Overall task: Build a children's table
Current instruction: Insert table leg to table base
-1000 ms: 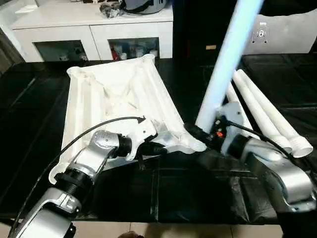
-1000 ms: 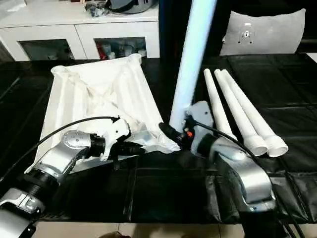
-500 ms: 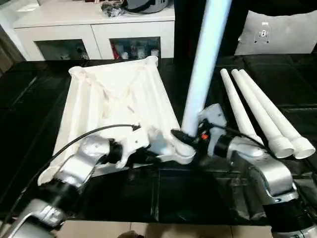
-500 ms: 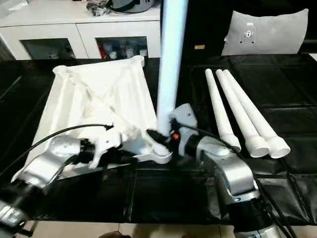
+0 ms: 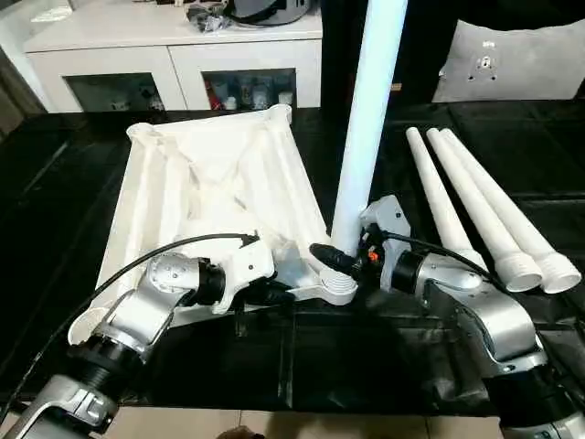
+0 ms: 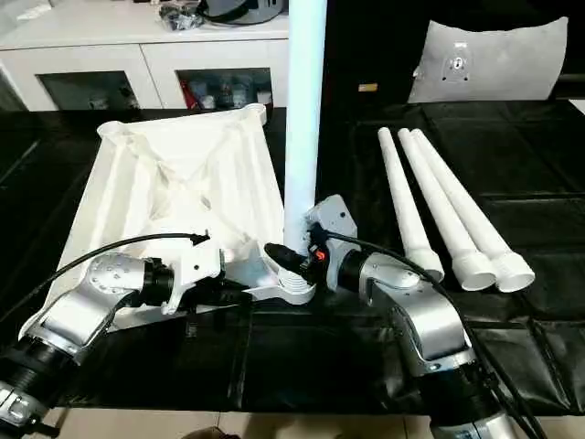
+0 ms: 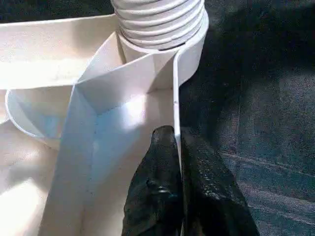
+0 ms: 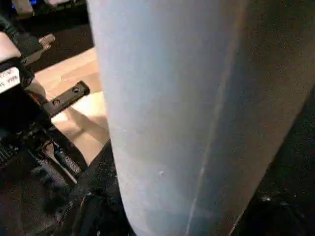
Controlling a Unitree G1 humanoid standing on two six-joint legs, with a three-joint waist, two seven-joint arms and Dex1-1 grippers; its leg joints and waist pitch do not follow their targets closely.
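The children's table top [image 5: 210, 183] lies upside down on the black mat, white, with ribs and round corner sockets. My left gripper [image 7: 177, 140] is shut on its thin raised rim [image 7: 175, 88], just beside the near right corner socket [image 5: 340, 291]. One white leg [image 5: 366, 137] stands nearly upright, its ribbed end [image 7: 157, 19] sitting in that socket. My right gripper [image 5: 334, 259] is shut on the leg low down, its black fingers [image 8: 98, 177] against the leg's side. Three more legs [image 5: 475, 210] lie side by side on the mat to the right.
A white cabinet [image 5: 183, 64] with glass doors runs along the back left. A grey-white panel [image 5: 512, 59] leans at the back right. The black mat [image 5: 302, 366] ends at a pale floor strip close to me.
The held leg has swung from leaning right to nearly upright, and its lower end has moved left into the corner socket with my right gripper. My left gripper keeps its hold on the rim.
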